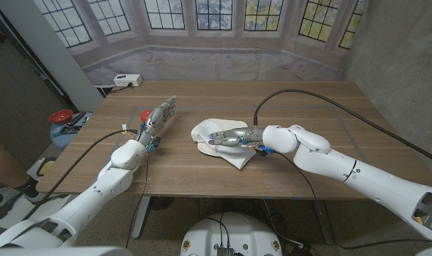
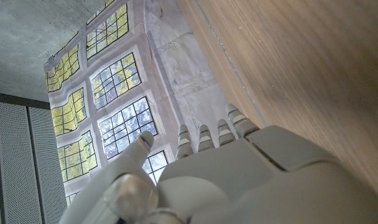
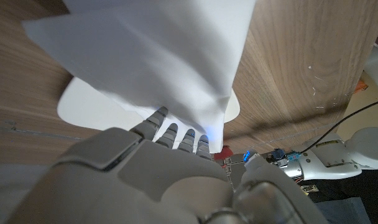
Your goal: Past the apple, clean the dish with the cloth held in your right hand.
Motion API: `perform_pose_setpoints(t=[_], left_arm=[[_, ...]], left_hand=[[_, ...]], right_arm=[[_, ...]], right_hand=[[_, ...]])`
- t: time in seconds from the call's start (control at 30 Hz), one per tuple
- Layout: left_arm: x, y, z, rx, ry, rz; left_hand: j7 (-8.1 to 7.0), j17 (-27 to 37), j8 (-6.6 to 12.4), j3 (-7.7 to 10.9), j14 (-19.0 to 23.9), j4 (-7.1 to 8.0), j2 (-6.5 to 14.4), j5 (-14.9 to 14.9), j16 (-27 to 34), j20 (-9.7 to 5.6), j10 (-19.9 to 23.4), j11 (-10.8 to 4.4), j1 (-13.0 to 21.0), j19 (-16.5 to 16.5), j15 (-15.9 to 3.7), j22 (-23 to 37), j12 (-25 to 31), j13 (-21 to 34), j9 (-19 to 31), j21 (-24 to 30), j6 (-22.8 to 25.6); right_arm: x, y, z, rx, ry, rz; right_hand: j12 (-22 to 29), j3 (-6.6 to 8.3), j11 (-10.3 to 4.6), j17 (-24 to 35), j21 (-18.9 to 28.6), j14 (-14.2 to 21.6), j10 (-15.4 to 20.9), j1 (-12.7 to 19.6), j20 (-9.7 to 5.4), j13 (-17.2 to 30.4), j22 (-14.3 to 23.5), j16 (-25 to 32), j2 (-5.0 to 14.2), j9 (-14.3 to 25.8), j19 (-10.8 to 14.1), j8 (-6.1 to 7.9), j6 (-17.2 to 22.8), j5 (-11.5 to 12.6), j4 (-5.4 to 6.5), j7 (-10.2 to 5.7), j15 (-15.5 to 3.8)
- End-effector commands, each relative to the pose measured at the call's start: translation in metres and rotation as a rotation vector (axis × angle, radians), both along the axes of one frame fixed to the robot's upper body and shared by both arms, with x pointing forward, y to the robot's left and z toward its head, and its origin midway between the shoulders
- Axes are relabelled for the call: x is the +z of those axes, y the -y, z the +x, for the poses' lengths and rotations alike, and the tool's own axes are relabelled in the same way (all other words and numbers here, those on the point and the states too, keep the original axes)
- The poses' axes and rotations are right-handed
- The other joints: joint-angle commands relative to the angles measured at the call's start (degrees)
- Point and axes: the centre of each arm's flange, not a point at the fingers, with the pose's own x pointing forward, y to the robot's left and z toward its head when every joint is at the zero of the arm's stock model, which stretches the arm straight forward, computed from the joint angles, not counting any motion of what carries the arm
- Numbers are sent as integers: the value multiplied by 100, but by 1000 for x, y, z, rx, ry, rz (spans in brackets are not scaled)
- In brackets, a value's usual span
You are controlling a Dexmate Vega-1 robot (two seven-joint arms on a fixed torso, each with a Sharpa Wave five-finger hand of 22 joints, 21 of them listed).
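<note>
While resting the open right hand on the white cloth (image 1: 234, 158), pressed atop the dish (image 1: 202, 132) mid-table; left hand (image 1: 159, 115) spread, holding nothing.

The dish (image 1: 202, 132) is sitting near the middle of the counter (image 1: 308, 114), mostly covered by the cloth (image 1: 234, 158) and the right hand (image 1: 229, 137) lying over it. Left of the dish, the left hand (image 1: 159, 115) is standing with fingers extended, blocking that side; something red (image 1: 145, 114) is showing just beside it. Behind the dish, bare wood is running to the far edge. Right of the dish, the right arm (image 1: 322, 156) and its black cable (image 1: 308, 96) are crossing the counter. A white box (image 1: 127, 80) is sitting at the far-left corner.
</note>
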Motion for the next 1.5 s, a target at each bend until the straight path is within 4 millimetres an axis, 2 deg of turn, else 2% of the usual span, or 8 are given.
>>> perform_pose_setpoints(t=[0.03, 0.53, 1.03, 1.5], left_arm=[[0, -4, 0, 4, 0, -5], [-2, -3, -5, 1, 9, -2], [-8, -5, -18, 14, 18, -8], [-10, 0, -26, 16, 11, -14]], left_hand=[[-11, 9, 13, 44, 5, 5, 31, 12, -6, -10, 16, 12, 15, 34, 21, 11, 16, 17, 18, 11, 44], [-11, 9, 6, 56, 7, 3, 27, 10, -6, -12, 20, 16, 18, 35, 22, 11, 15, 18, 20, 11, 50], [-11, 10, 1, 67, 8, 3, 26, 9, -7, -11, 19, 21, 19, 36, 23, 12, 12, 18, 22, 11, 56], [-5, 11, -1, 82, 16, 9, 33, 8, -4, -9, 34, 30, 20, 38, 29, 12, 16, 18, 23, 11, 71]], right_arm=[[1, -4, -7, 13, -11, 6], [-4, -3, -11, 9, -9, 19], [-18, 2, 2, -36, 2, 59], [6, 9, 0, -44, 103, 137]], right_hand=[[2, 53, -25, 12, -12, 34, -15, 76, -171, 17, 6, -3, 653, 12, 33, 1, 33, 43, -16, -10, -46], [2, 94, -24, 8, -12, 50, -14, 92, -185, 17, 5, -3, 649, 12, 49, -5, 37, 41, -25, -12, -60], [1, 129, 21, 8, -11, 72, -18, 95, -189, 17, 5, 1, 641, 13, 66, -15, 24, 35, -26, -1, -64], [28, 175, 57, 4, 13, 155, 63, 108, -185, 18, 4, 23, 635, 14, 159, 6, 89, 28, -36, 24, -66]])
